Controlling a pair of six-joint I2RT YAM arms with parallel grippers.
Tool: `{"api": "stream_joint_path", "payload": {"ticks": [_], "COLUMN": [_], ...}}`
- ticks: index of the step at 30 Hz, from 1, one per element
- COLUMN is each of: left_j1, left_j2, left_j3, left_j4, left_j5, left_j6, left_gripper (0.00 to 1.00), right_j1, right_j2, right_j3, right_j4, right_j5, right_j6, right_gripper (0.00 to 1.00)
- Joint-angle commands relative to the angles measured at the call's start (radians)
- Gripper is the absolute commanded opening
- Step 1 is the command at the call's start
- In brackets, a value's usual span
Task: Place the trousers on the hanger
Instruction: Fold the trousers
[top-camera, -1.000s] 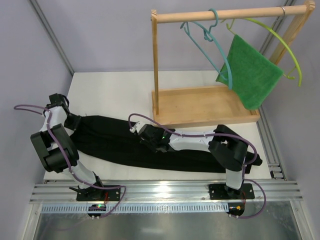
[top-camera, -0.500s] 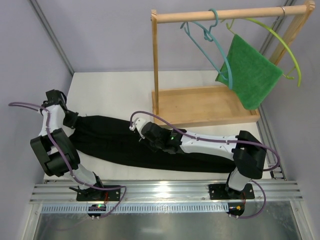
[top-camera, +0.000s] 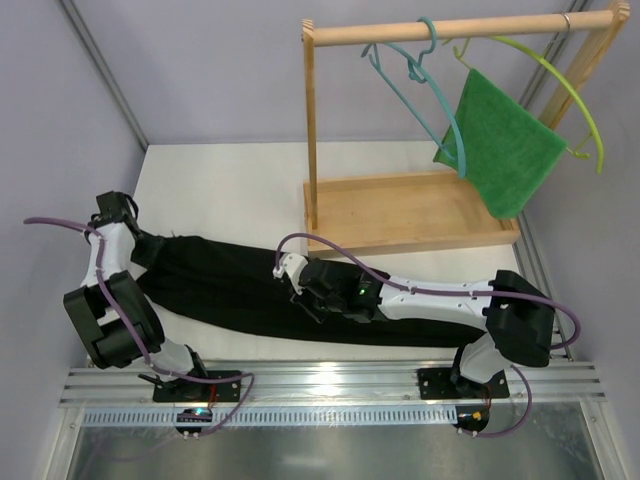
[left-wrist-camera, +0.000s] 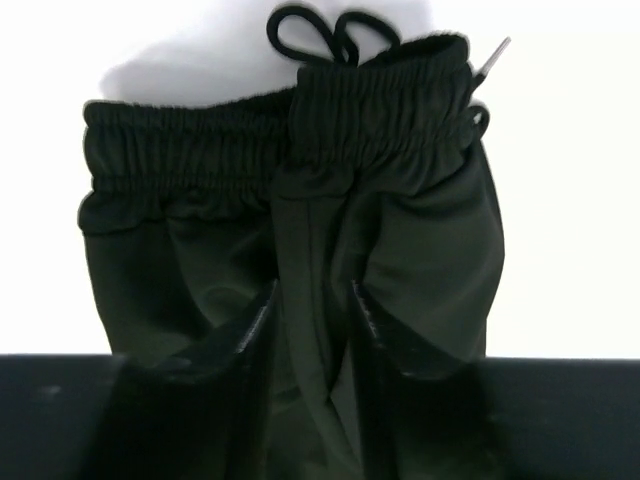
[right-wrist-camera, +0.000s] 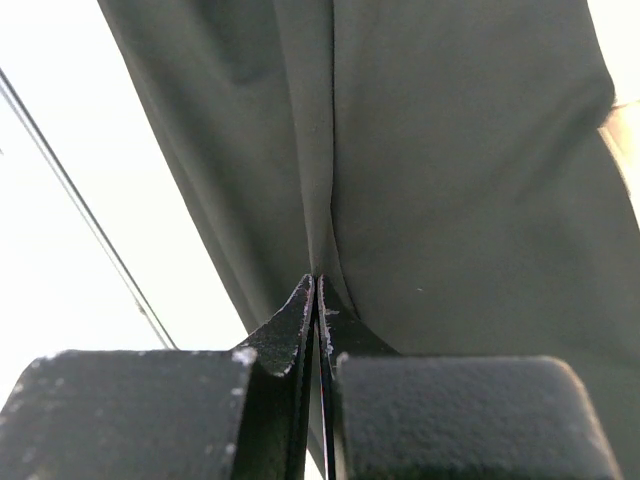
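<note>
the right gripper (right-wrist-camera: 318, 285) has its fingers pressed flat together on a thin pinch of the trousers (top-camera: 225, 280), and a crease runs up the fabric from the pinch. the left gripper (left-wrist-camera: 310, 300) is partly parted, with a raised fold of the same cloth standing between its fingers (left-wrist-camera: 255, 325). whether the pads press on that fold is hard to tell, black on black.

from above, both sets of fingertips are lost against the dark fabric. the right arm lies over the middle of the garment and hides much of the legs toward the bench's (top-camera: 230, 180) near right corner.

the trousers are plain black and soft. they lie stretched along the near edge of the bench, with the gathered elastic waistband and a looped drawstring (left-wrist-camera: 320, 30) at the left end.

the hanger (top-camera: 420, 95), thin and teal, hangs by its hook from the wooden rail (top-camera: 460, 28) at the far right.
</note>
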Motion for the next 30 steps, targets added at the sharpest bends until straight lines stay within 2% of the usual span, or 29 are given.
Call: {"api": "stream_joint_path", "payload": {"ticks": [1, 5, 11, 15, 20, 24, 25, 26, 28, 29, 30], "left_j1": [-0.001, -0.002, -0.001, -0.001, -0.001, -0.001, -0.001, -0.001, -0.001, -0.002, -0.001], "left_j2": [-0.016, 0.025, 0.008, 0.065, 0.082, 0.122, 0.128, 0.134, 0.148, 0.147, 0.144], "left_j3": [-0.03, -0.01, -0.037, 0.003, -0.022, -0.02, -0.03, -0.033, -0.036, -0.042, -0.045], "left_j4": [0.079, 0.016, 0.1, 0.053, 0.133, 0.211, 0.232, 0.254, 0.262, 0.28, 0.283], "left_j5": [0.054, -0.008, -0.044, -0.067, -0.084, -0.045, -0.02, -0.015, 0.005, 0.011, 0.013], "left_j6": [0.0, -0.003, -0.02, -0.032, -0.023, -0.017, -0.021, -0.03, -0.041, -0.047, -0.05], "left_gripper": [0.4, 0.41, 0.39, 0.38, 0.41, 0.4, 0.37, 0.27, 0.15, 0.03, 0.01], "right_j1": [0.012, 0.023, 0.023, 0.024, 0.023, 0.024, 0.024, 0.023, 0.024, 0.024, 0.024], "right_j2": [0.004, 0.045, 0.053, 0.049, 0.047, 0.047, 0.05, 0.053, 0.058, 0.058, 0.059], "right_j3": [-0.016, -0.018, -0.032, -0.041, -0.03, -0.032, -0.029, -0.03, -0.03, -0.03, -0.033], "right_j4": [0.108, 0.138, 0.155, 0.161, 0.156, 0.158, 0.156, 0.155, 0.155, 0.153, 0.156], "right_j5": [-0.059, -0.059, -0.059, -0.059, -0.059, -0.059, -0.059, -0.06, -0.059, -0.059, -0.057], "right_j6": [0.055, 0.08, 0.078, 0.071, 0.066, 0.063, 0.065, 0.065, 0.065, 0.068, 0.069], "right_gripper": [0.04, 0.04, 0.04, 0.04, 0.04, 0.04, 0.04, 0.04, 0.04, 0.04, 0.04]}}
